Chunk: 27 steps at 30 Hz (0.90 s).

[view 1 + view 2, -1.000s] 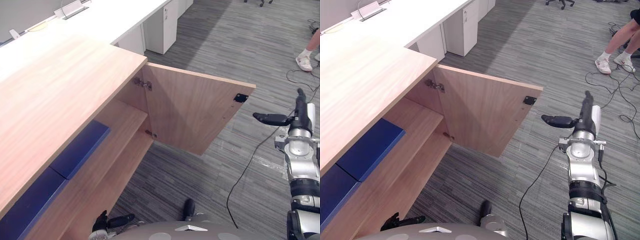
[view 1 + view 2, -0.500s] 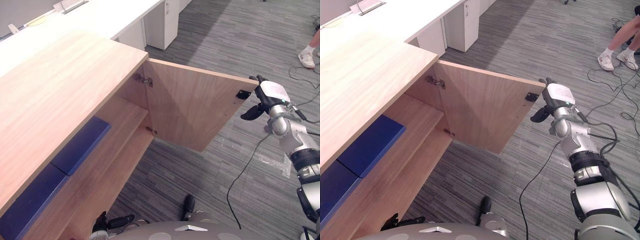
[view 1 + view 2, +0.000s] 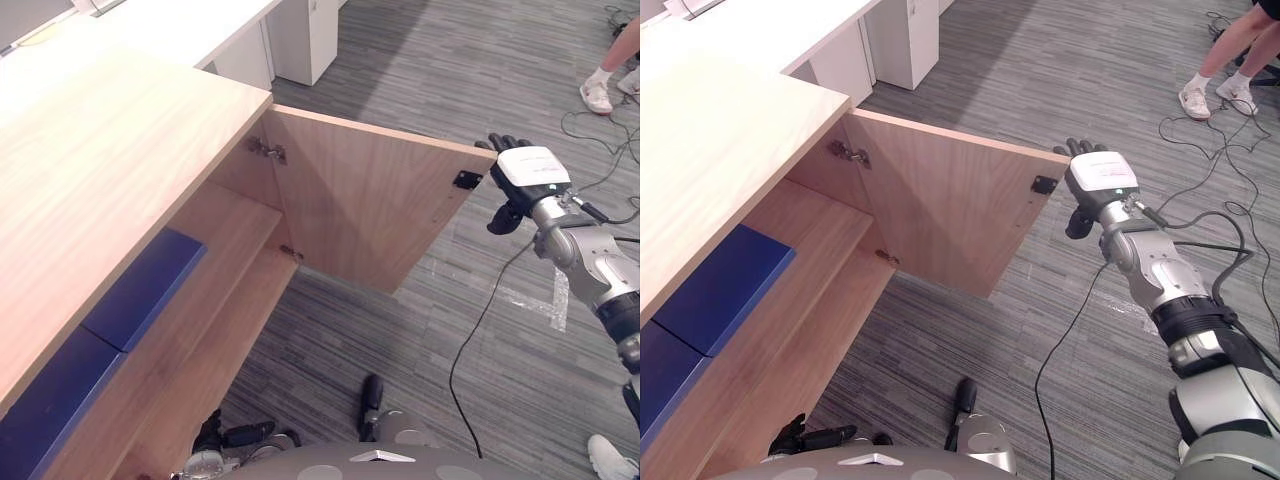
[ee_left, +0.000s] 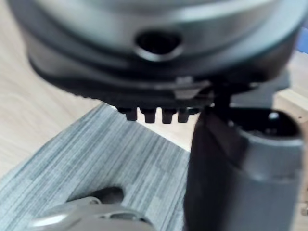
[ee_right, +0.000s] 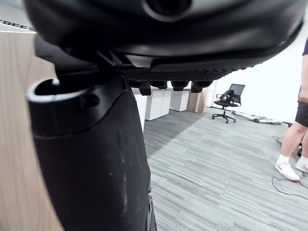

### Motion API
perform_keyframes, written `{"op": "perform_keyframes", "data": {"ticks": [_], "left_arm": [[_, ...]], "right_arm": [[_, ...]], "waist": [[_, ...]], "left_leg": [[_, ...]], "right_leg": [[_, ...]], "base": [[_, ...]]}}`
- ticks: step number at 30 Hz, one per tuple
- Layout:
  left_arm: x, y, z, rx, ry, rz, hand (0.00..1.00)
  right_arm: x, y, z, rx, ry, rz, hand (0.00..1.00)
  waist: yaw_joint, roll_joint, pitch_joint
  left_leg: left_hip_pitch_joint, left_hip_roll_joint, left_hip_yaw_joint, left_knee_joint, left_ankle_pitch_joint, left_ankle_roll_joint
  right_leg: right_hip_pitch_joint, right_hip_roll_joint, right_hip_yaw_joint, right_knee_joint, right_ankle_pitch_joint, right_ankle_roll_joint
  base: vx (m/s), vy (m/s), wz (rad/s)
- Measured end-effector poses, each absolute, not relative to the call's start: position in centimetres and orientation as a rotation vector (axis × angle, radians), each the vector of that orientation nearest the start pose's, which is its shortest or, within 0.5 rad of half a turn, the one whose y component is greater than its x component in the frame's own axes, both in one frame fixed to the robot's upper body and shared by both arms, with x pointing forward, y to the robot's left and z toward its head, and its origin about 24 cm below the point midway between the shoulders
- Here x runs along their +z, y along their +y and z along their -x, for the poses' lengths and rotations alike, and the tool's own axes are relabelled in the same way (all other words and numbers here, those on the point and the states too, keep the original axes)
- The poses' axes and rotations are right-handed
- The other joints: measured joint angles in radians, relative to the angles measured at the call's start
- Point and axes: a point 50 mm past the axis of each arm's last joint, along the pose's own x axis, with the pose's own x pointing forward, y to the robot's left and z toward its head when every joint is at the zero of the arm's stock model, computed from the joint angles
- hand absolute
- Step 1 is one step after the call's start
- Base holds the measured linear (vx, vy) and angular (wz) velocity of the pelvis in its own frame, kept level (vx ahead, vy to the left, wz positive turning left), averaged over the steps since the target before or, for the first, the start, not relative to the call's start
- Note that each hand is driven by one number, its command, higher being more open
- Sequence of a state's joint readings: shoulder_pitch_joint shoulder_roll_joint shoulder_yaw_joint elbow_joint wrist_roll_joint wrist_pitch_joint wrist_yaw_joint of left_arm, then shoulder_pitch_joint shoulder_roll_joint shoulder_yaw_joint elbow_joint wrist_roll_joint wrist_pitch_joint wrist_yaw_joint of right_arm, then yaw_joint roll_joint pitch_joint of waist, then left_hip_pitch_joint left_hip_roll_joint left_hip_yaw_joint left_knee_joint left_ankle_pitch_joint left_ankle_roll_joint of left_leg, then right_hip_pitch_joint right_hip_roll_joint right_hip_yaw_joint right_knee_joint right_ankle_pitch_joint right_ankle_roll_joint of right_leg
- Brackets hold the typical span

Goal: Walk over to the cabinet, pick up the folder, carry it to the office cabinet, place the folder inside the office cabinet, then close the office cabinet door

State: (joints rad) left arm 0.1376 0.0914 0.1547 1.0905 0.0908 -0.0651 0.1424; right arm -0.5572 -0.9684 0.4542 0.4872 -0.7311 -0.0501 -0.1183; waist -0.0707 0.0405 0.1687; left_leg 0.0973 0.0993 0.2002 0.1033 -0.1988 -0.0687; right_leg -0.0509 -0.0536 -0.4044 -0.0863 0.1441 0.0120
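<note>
Your right robot hand point(image 3: 528, 172) has swung in from over the floor to the top free corner of the cabinet door point(image 3: 370, 210). Its fingers point(image 3: 503, 143) are loosely extended at the edge, gripping nothing. The door stands wide open. The folder point(image 3: 145, 288) lies flat on the upper shelf point(image 3: 235, 235), back from its front edge, with a second blue folder point(image 3: 45, 405) butted against it. Your left robot hand point(image 3: 238, 436) hangs low, open and empty

Matt light wood-grain cabinet door point(image 3: 370, 215), small shiny metal hinge point(image 3: 264, 150), smooth matt blue folder point(image 3: 145, 285), rough grey ribbed carpet point(image 3: 500, 350), smooth white laminate desk point(image 3: 200, 25)
</note>
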Motion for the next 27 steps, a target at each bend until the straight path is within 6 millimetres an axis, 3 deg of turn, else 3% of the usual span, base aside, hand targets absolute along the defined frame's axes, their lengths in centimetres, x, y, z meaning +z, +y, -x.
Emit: {"op": "perform_keyframes", "data": {"ticks": [3, 12, 14, 15, 16, 17, 18, 19, 21, 25, 27], "left_arm": [[-16.5, 21.3, -6.4, 0.276, 1.163, -0.174, 1.0], [-16.6, 21.7, -7.1, 0.293, 1.181, -0.203, 1.0], [-16.5, 21.9, -7.0, 0.3, 1.183, -0.214, 1.0], [-16.6, 21.7, -7.0, 0.297, 1.186, -0.218, 1.0], [-16.7, 21.1, -7.0, 0.289, 1.187, -0.214, 1.0], [-16.5, 21.8, -7.1, 0.299, 1.182, -0.229, 1.0], [-16.6, 21.7, -7.0, 0.301, 1.187, -0.228, 1.0], [-16.6, 21.7, -7.0, 0.301, 1.186, -0.229, 1.0], [-16.5, 21.6, -7.3, 0.301, 1.175, -0.227, 1.0], [-16.6, 21.6, -6.7, 0.312, 1.19, -0.226, 1.0], [-16.6, 21.7, -6.6, 0.321, 1.189, -0.224, 1.0]], "right_arm": [[13.7, -27.9, -32.2, 0.138, -0.12, 1.88, 1.0], [12.0, -22.6, -30.1, 0.423, -0.32, 1.904, 1.0], [10.9, -19.8, -28.8, 0.554, -0.417, 1.844, 1.0], [10.5, -19.1, -28.3, 0.593, -0.443, 1.82, 1.0], [9.8, -17.5, -27.1, 0.673, -0.495, 1.748, 1.0], [9.0, -15.5, -26.3, 0.752, -0.561, 1.675, 1.0], [8.3, -13.8, -25.6, 0.812, -0.608, 1.606, 1.0], [8.1, -12.9, -25.2, 0.837, -0.635, 1.569, 1.0], [8.1, -10.1, -24.0, 0.914, -0.742, 1.465, 1.0], [9.3, -6.9, -22.5, 1.02, -0.922, 1.36, 1.0], [9.7, -6.3, -22.4, 1.024, -0.964, 1.34, 1.0]], "waist": [[-0.018, 0.0, -0.001], [-0.015, -0.014, -0.007], [-0.008, -0.023, -0.015], [-0.003, -0.015, -0.023], [0.014, -0.002, -0.042], [0.018, -0.015, -0.05], [0.027, -0.013, -0.066], [0.036, -0.014, -0.075], [0.058, -0.015, -0.081], [0.082, -0.021, -0.087], [0.093, -0.029, -0.092]], "left_leg": [[0.002, 0.008, 0.003, 0.003, -0.001, -0.003], [0.004, 0.035, 0.028, 0.037, -0.005, -0.011], [-0.009, 0.047, 0.045, 0.05, -0.006, -0.011], [-0.015, 0.066, 0.047, 0.047, -0.007, -0.006], [-0.034, 0.094, 0.052, 0.048, -0.01, -0.024], [-0.04, 0.092, 0.041, 0.063, -0.005, -0.041], [-0.048, 0.107, 0.027, 0.062, 0.004, -0.043], [-0.053, 0.11, 0.02, 0.059, 0.01, -0.043], [-0.053, 0.117, 0.008, 0.032, 0.035, -0.045], [-0.052, 0.123, -0.024, -0.011, 0.062, -0.066], [-0.05, 0.123, -0.034, -0.027, 0.079, -0.074]], "right_leg": [[0.001, 0.009, 0.006, 0.0, -0.002, -0.002], [-0.006, 0.046, 0.055, 0.0, 0.005, -0.023], [-0.021, 0.062, 0.077, 0.0, -0.011, -0.013], [-0.027, 0.074, 0.073, 0.006, -0.027, 0.002], [-0.072, 0.08, 0.079, 0.108, -0.041, -0.077], [-0.062, 0.081, 0.099, 0.106, -0.072, -0.071], [-0.027, 0.102, 0.073, 0.031, -0.046, -0.049], [-0.018, 0.11, 0.068, 0.006, -0.036, -0.051], [-0.018, 0.114, 0.04, 0.002, -0.045, -0.065], [-0.017, 0.118, 0.003, 0.001, -0.053, -0.078], [-0.018, 0.118, -0.005, 0.001, -0.057, -0.082]], "base": [[0.0, 0.036, -0.08], [-0.05, 0.034, -0.2], [-0.09, -0.003, -0.28], [-0.04, -0.018, -0.3], [0.08, -0.013, -0.1], [0.09, -0.061, 0.09], [0.08, -0.079, 0.26], [0.0, -0.093, 0.22], [0.0, -0.011, 0.37], [0.01, 0.061, 0.37], [0.02, 0.143, 0.17]]}}
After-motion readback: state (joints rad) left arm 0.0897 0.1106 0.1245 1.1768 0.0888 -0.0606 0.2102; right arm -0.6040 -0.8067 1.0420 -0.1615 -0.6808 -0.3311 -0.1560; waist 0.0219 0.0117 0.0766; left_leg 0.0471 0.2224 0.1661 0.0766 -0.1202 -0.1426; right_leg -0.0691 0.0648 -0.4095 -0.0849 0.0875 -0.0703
